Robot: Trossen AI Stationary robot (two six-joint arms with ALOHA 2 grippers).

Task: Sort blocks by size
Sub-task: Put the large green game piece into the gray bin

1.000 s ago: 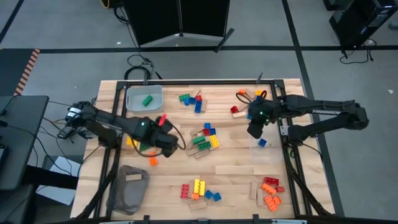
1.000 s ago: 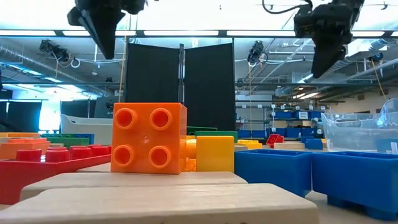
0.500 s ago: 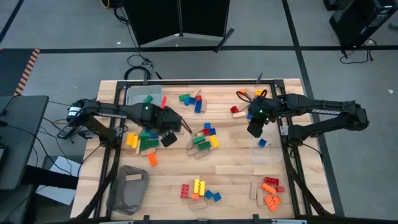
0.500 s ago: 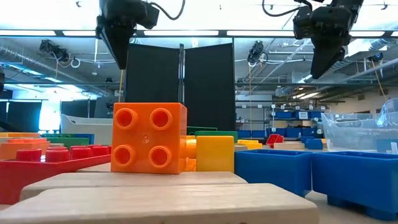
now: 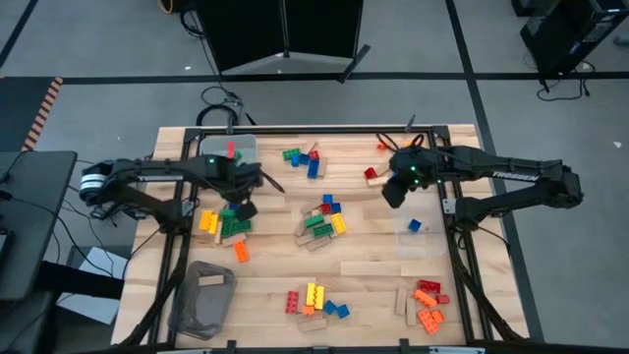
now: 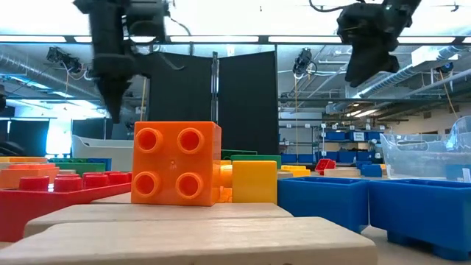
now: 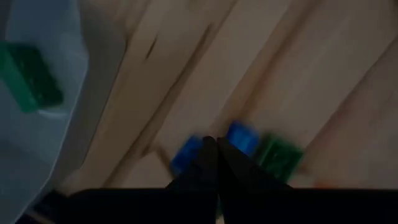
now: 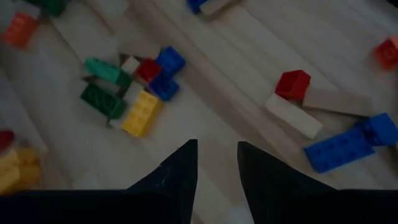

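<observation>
Grey flooring surrounds a pale wooden table [image 5: 373, 270], seen from above with a dark screen standing beyond its far edge. Blocks lie in separate clusters: a green, red and blue group [image 5: 303, 160] at 12 o'clock from the table's centre; a mixed central cluster [image 5: 322, 221] of green, yellow, blue and red pieces; a yellow and green group [image 5: 224, 222] at 9 o'clock; a red, yellow and blue group [image 5: 314, 300] at 6 o'clock; an orange and red pile [image 5: 428, 303] at 4 o'clock; and a red block [image 5: 371, 174] with a tan wooden piece at 1 o'clock. A single blue block [image 5: 415, 225] lies in a clear bin [image 5: 417, 239] at 3 o'clock. A second clear bin [image 5: 224, 155] at 10 o'clock holds a green block [image 7: 30, 84]. A grey bin [image 5: 202, 296] at 7 o'clock holds a tan piece.

Left gripper [image 5: 242, 209]: fingers pressed together, holding nothing visible, hanging just beside the yellow and green group, near the bin at 10 o'clock. Right gripper [image 5: 392, 195]: fingers [image 8: 177, 171] slightly apart with nothing between them, raised over bare wood between the red block and the central cluster.
</observation>
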